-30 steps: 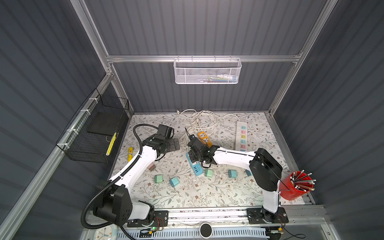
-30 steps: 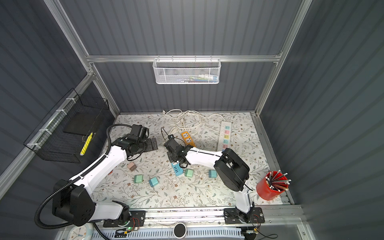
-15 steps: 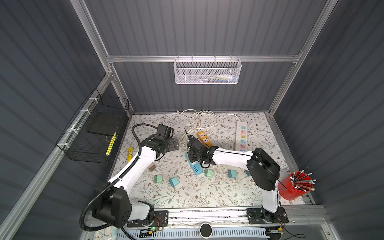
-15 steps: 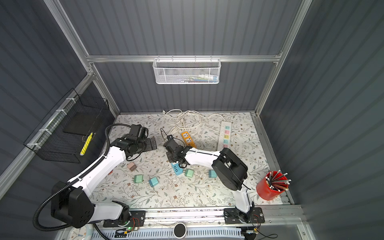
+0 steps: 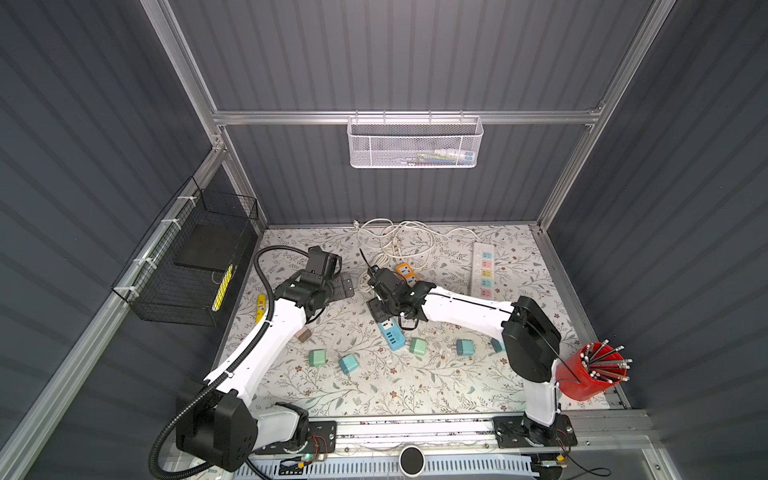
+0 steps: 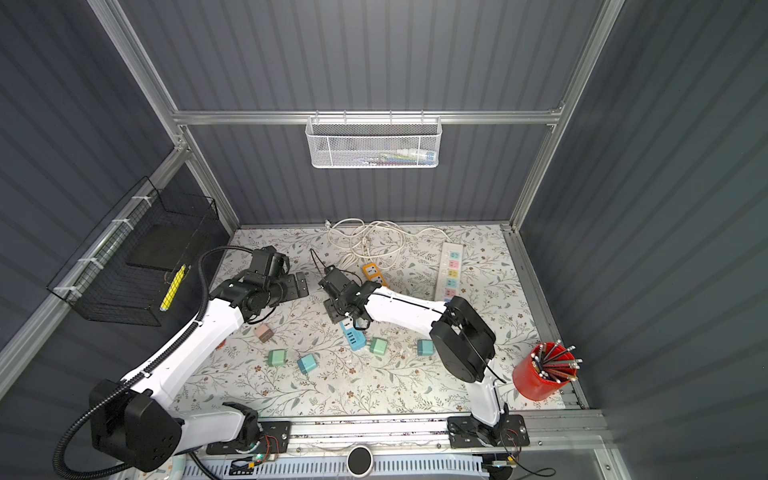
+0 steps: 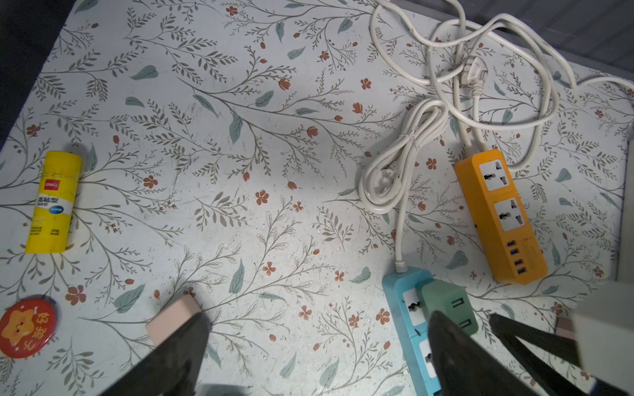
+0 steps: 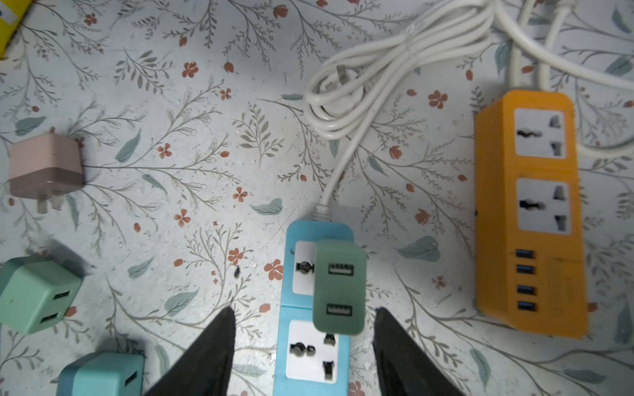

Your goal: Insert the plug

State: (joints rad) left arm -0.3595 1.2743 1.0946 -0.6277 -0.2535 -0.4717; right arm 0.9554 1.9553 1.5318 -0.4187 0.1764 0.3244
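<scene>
Since a second ago the right end effector [image 8: 303,312] has let go of the dark green plug [image 8: 339,286]. Its black fingers [image 8: 206,360] now stand moderately apart, one on each side of the plug, gripping nothing. The plug sits upright on the blue power strip [image 8: 308,356], over the socket nearest the strip's white cord [image 8: 394,58], with its USB ports facing up. How deep its pins go cannot be seen. An orange power strip [image 8: 530,212] lies near the blue one. The left end effector [image 7: 317,317] hangs spread wide and empty above the worktop [image 7: 240,137], one finger over a pink plug [image 7: 171,319]. In a top view, a loose mint plug [image 5: 318,357] and a teal plug [image 5: 348,364] lie side by side, apart from the blue strip.
</scene>
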